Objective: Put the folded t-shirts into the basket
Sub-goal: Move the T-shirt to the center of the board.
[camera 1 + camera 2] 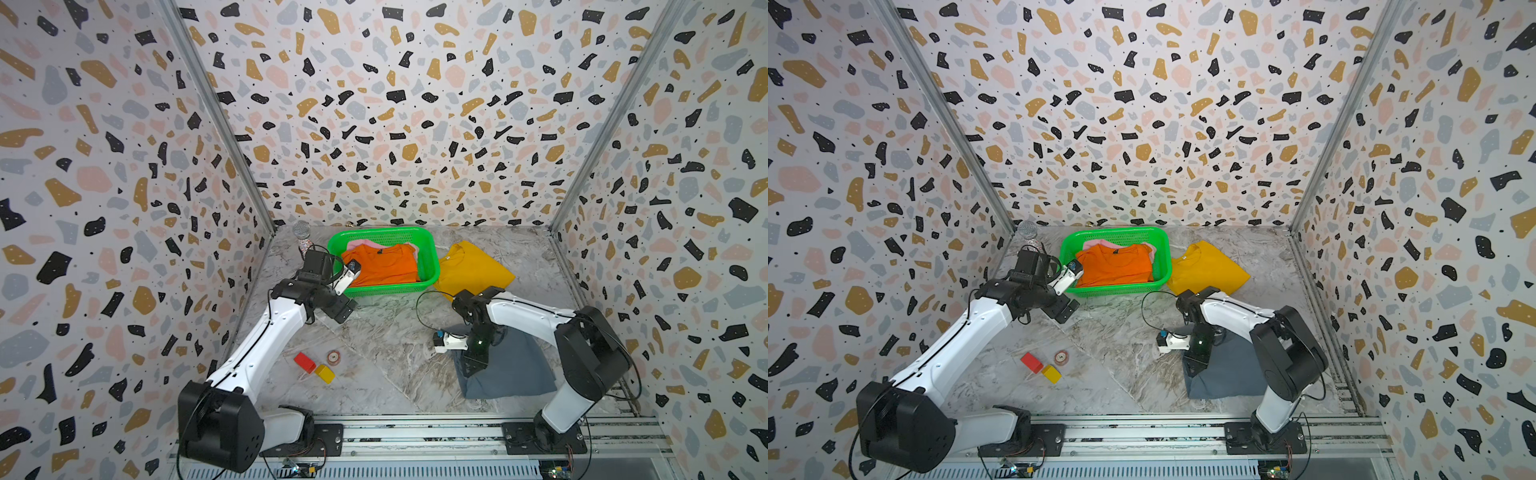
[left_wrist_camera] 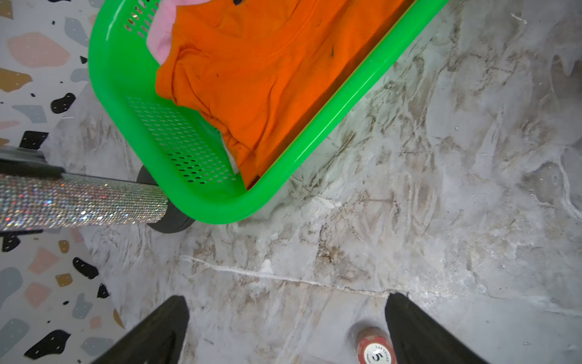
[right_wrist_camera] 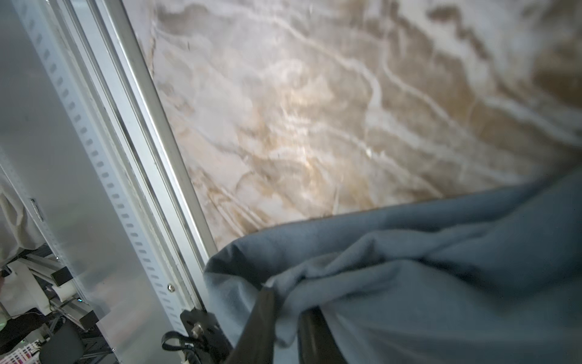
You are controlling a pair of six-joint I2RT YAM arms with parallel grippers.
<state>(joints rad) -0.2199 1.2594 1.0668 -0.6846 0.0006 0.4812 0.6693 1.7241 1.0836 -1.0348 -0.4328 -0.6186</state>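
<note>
The green basket [image 1: 433, 259] [image 1: 1166, 262] [image 2: 201, 208] stands at the back middle of the table. An orange t-shirt [image 1: 382, 266] [image 1: 1116, 266] [image 2: 261, 72] lies in it on top of a pink one [image 1: 360, 245] [image 2: 160, 34]. A yellow t-shirt [image 1: 473, 270] [image 1: 1208, 270] lies on the table just right of the basket. The grey-blue t-shirt [image 1: 515, 370] [image 1: 1225, 374] [image 3: 441, 268] lies at the front right. My right gripper [image 1: 473, 365] [image 3: 288, 299] is shut on a bunched fold at its left edge. My left gripper [image 1: 343, 309] [image 2: 286, 302] hangs open and empty before the basket's left front corner.
A glittery microphone [image 1: 302, 235] [image 2: 78, 201] stands on a stand left of the basket. A red block [image 1: 304, 362], a yellow block [image 1: 324, 373] and a poker chip [image 1: 333, 356] [image 2: 374, 353] lie front left. An aluminium rail [image 1: 415, 432] runs along the front edge.
</note>
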